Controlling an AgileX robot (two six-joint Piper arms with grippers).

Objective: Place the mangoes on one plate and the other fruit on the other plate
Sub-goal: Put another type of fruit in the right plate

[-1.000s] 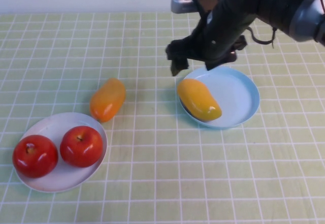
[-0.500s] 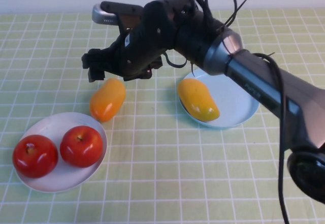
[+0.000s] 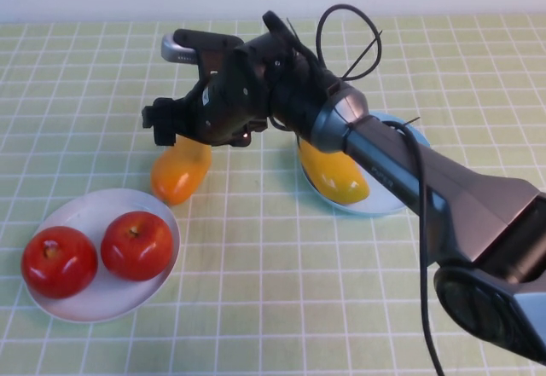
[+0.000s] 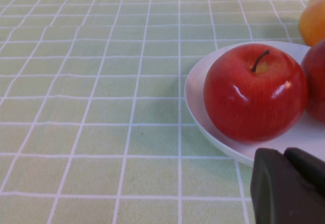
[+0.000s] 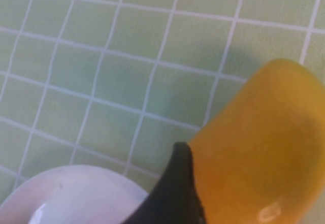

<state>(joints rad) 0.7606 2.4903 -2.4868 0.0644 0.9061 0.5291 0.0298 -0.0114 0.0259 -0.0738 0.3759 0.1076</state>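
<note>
The orange mango (image 3: 177,173) lies on the cloth just beyond the white plate (image 3: 95,210). My right gripper (image 3: 198,135) is open and low over that mango's far end. In the right wrist view one dark finger (image 5: 176,183) stands beside the mango (image 5: 259,148); the other finger is out of view. The yellow mango (image 3: 337,176) lies on the light blue plate (image 3: 368,205), half hidden by my right arm. Two red apples (image 3: 58,261) (image 3: 136,245) sit on the white plate. My left gripper (image 4: 289,183) is shut near the white plate's rim (image 4: 195,97), beside an apple (image 4: 254,92).
A green checked cloth (image 3: 281,308) covers the whole table. My right arm stretches across from the right, over the blue plate. A white wall runs along the table's far edge.
My right arm has swung left from above the blue plate to the orange mango, then dropped lower over it. The fruit and plates have not moved.
</note>
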